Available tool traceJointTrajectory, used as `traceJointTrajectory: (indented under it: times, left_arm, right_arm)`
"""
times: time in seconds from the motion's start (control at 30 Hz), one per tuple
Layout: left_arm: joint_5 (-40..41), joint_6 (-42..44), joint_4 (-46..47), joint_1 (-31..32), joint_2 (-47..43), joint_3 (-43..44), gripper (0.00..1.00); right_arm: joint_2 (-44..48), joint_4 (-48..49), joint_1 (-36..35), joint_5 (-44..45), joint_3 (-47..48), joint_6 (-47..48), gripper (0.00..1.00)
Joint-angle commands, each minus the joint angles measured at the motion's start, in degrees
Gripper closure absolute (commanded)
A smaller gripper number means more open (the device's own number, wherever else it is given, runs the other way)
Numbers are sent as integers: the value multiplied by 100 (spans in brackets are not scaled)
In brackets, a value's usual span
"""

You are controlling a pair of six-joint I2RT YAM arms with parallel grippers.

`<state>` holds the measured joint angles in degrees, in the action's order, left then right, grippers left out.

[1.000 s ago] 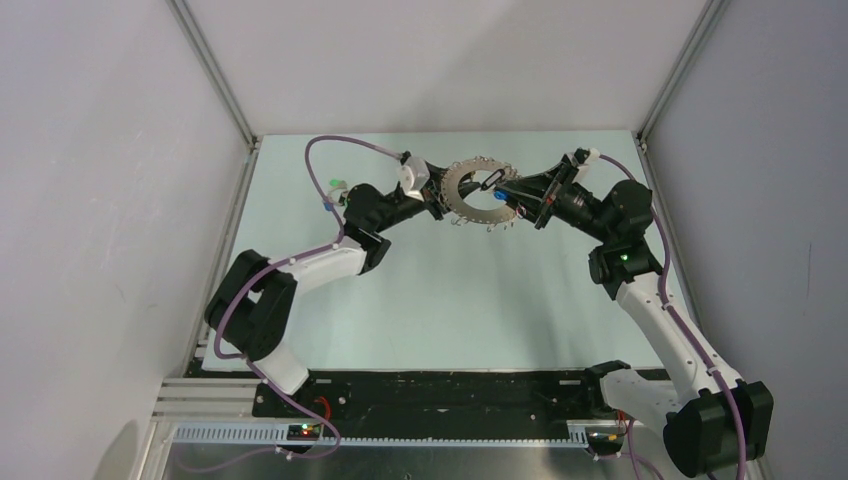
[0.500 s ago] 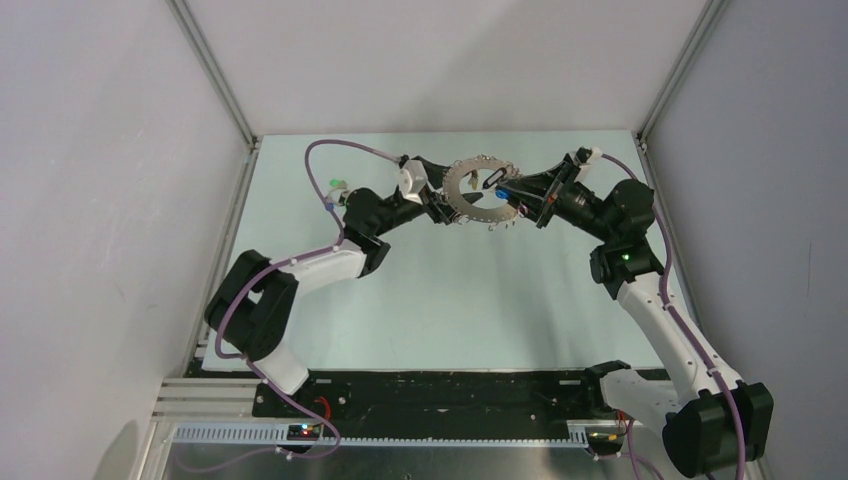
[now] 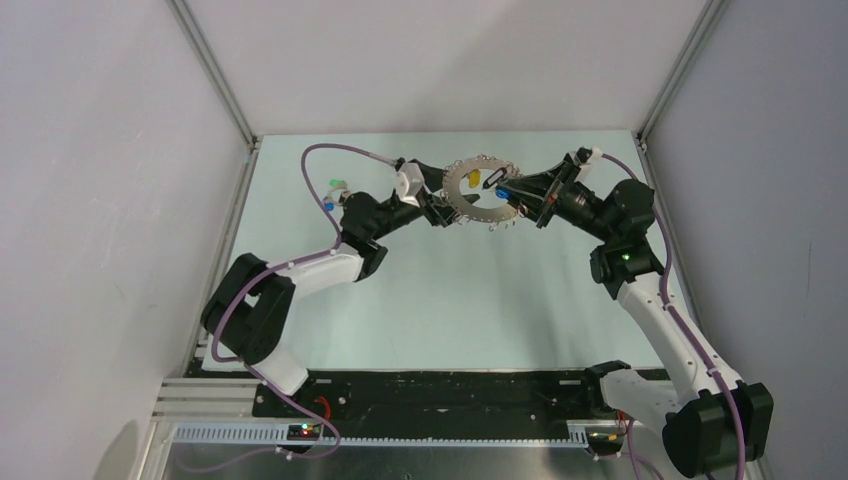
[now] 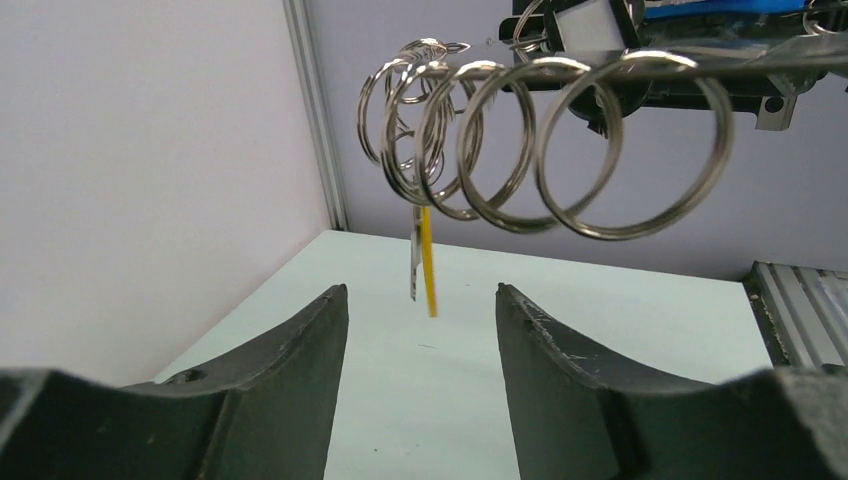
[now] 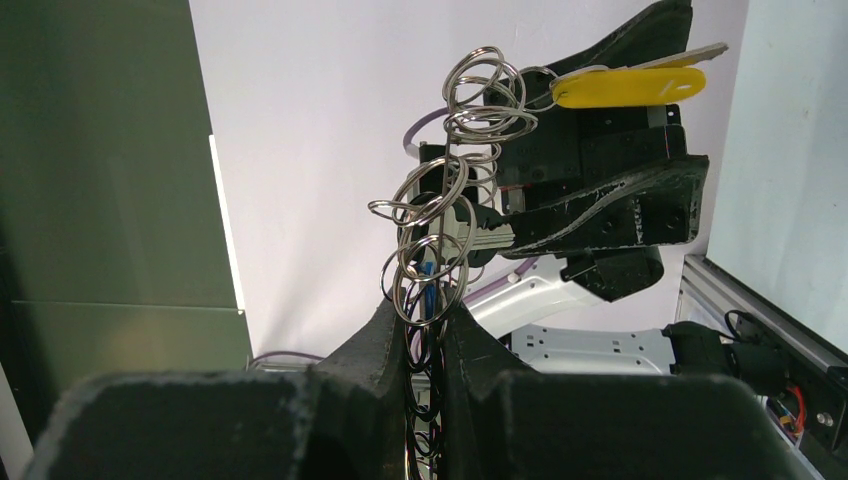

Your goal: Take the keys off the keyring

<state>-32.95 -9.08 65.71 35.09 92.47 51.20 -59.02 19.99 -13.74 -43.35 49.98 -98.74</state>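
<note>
The keyring (image 3: 478,193), a large flat silver ring rimmed with small loops, hangs in the air at the back of the table. My right gripper (image 3: 506,192) is shut on its right rim; in the right wrist view the loops (image 5: 440,230) stand up out of the closed fingers (image 5: 385,340). A yellow key (image 3: 474,179), a black key (image 3: 490,181) and a blue key (image 3: 499,190) hang on it. The yellow key (image 5: 630,85) and the blue key (image 5: 425,280) also show there. My left gripper (image 3: 443,207) is open and empty at the ring's left rim. In the left wrist view the loops (image 4: 540,150) and the yellow key (image 4: 428,262) hang above its fingers (image 4: 300,350).
A small green piece (image 3: 337,184) and a small blue piece (image 3: 328,203) show beside the left arm's forearm; I cannot tell whether they lie on the table. The pale green table (image 3: 450,300) is walled at the left, back and right.
My left gripper has opened wider at the ring's left rim. The yellow key now shows in the ring's hole. The right gripper still holds the ring in place.
</note>
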Motion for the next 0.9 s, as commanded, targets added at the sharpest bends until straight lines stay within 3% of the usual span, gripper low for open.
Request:
traceJointTrajectory:
  times: [0.0,0.53,0.7,0.77,0.83,0.87]
  left_arm:
    - [200,25,369,39,-309,-160,40]
    - [71,-223,420,85,130,509,50]
    - [-19,-235,427,87,222,628,83]
    - [-24,-230,428,84,255,620,89]
    - [4,-227,425,85,262,586,86]
    - [35,-233,425,85,263,572,76]
  right_arm:
    - [48,362,37,-22,334,-19,100]
    - [53,408,42,-30,346,-80,100]
    - [49,422,47,-28,345,-96,100]
    - [48,426,50,-25,336,-108,100]
    - [49,439,58,-32,337,-116,100]
    - [45,442,52,-32,342,-118,100]
